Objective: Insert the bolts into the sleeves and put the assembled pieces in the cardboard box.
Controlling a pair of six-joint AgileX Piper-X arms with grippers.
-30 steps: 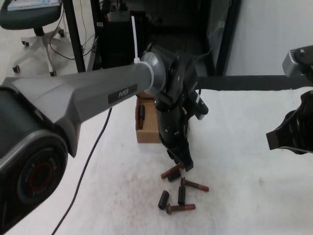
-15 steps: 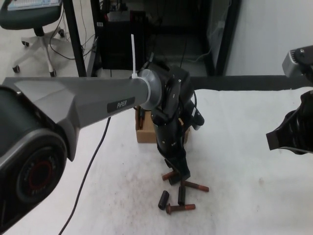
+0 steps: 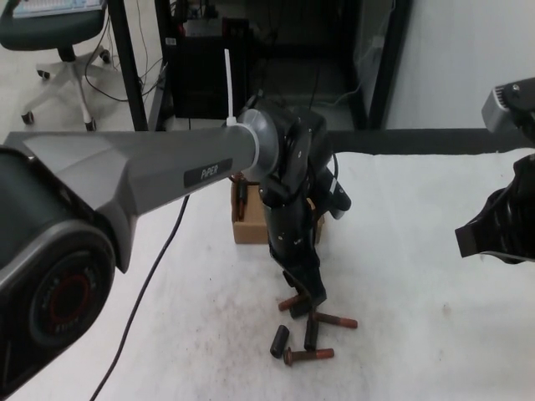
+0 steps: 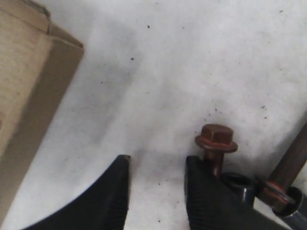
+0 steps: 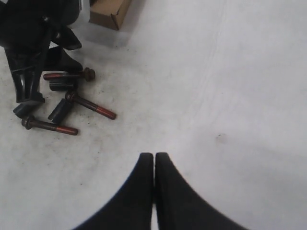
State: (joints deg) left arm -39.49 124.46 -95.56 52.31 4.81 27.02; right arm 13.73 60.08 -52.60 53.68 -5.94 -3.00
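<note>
left wrist: left gripper (image 4: 157,191) spread, bolt (image 4: 217,140) just outside one finger | right wrist: right gripper (image 5: 154,178) closed, holding nothing | high: cardboard box (image 3: 249,227) farther back

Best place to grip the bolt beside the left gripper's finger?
On the bolt, probably take the shank just below the flanged hex head. Bring the left gripper down from above, fingers across it. The bolt lies flat, and a sleeve crowds the shank farther along.
</note>
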